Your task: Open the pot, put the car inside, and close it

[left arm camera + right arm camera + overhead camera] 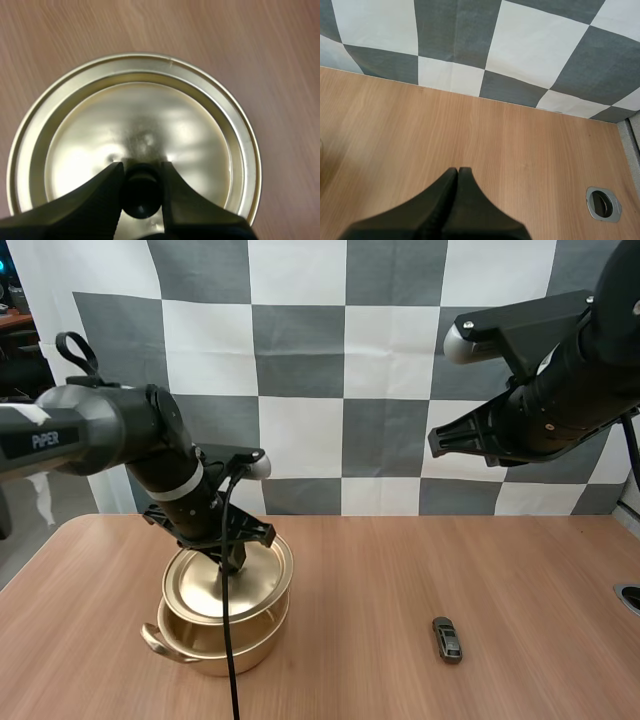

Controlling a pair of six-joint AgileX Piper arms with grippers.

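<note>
One round, brass-coloured metal pot point(215, 645) stands on the wood-grain table point(400, 570), its one shiny, ringed lid point(150, 120) tilted over it. The left gripper point(141, 167), on an arm point(90, 430) lettered "PiPER", pinches the lid's black knob point(141, 195) between ribbed fingers point(90, 200). One small dark car point(447, 639) lies right of the pot, well apart. The right gripper point(457, 171), fingers pressed together on nothing, hangs high to the pot's right.
</note>
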